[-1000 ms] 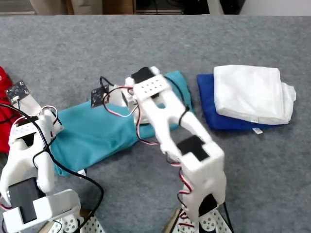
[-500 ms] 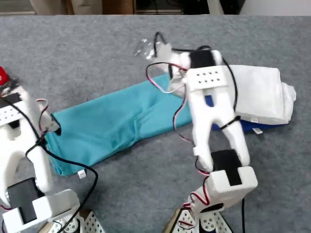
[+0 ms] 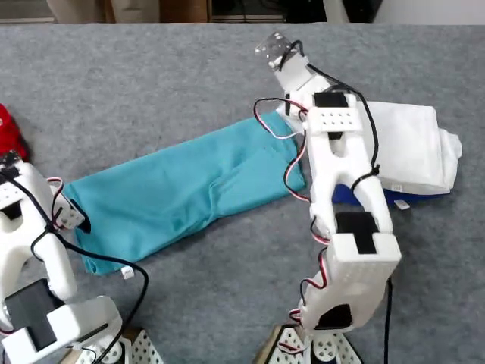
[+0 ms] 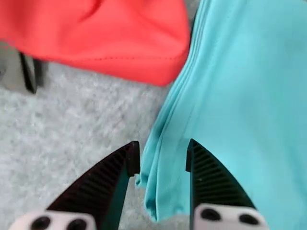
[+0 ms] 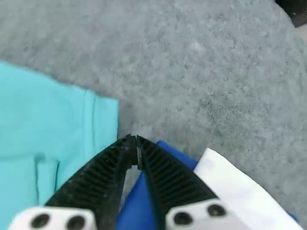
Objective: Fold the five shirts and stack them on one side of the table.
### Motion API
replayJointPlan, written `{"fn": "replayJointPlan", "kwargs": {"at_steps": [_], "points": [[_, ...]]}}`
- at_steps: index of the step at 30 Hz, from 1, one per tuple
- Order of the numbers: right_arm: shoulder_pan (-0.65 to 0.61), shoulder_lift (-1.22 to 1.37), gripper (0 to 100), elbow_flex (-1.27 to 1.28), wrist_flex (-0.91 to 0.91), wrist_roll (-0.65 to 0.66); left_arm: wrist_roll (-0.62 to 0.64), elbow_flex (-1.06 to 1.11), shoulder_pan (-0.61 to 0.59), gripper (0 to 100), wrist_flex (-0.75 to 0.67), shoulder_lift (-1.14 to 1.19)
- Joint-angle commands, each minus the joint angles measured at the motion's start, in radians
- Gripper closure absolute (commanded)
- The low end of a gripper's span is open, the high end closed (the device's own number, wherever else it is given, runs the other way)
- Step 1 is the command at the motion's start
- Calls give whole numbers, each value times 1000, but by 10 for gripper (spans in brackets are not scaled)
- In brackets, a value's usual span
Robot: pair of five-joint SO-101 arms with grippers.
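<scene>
1. High view: a long teal cotton shirt point(image 3: 182, 189), folded into a narrow strip, lies slantwise across the middle of the grey felt-covered table point(image 3: 136, 76). On the table's right side a folded white shirt point(image 3: 402, 144) rests on top of a folded dark blue shirt point(image 3: 385, 196). The teal strip's upper end lies just beside that pile. A bit of bright red shirt point(image 3: 7, 133) shows at the table's left edge. The white left arm point(image 3: 34, 227) stands at the teal strip's lower end. The white right arm point(image 3: 341, 167) stretches up over the near edge of the pile.

2. Left wrist view: the left gripper point(image 4: 160, 153) hangs with its black ribbed jaws apart, one on either side of the layered edge of the teal shirt point(image 4: 240, 96). The jaws are not clamped on the edge. The red shirt point(image 4: 96, 33) lies just beyond, with grey table beside it.

3. Right wrist view: the right gripper point(image 5: 135, 141) has its jaws pressed together with nothing between them. It is poised over the narrow grey gap between the teal shirt's point(image 5: 43, 124) end and the corner of the blue shirt point(image 5: 165, 151). The white shirt point(image 5: 230, 191) sits on the blue one.
</scene>
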Motion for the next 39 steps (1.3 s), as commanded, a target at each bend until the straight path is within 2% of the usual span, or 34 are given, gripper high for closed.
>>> {"fn": "replayJointPlan", "kwargs": {"at_steps": [1, 7, 12, 20, 27, 39], "points": [[51, 1, 994, 12, -112, -74, -6, 40, 2, 829, -92, -5], [94, 25, 994, 113, -324, -84, 2, 103, 3, 829, -167, -5], [73, 47, 994, 102, -325, -78, 3, 104, 12, 829, -180, -4], [74, 87, 994, 76, -319, -78, 49, 64, 117, 829, -121, -12], [76, 90, 994, 74, -319, -78, 46, 118, 71, 829, -229, -2], [76, 90, 994, 74, -319, -78, 43, 135, 25, 829, -269, -1]]}}
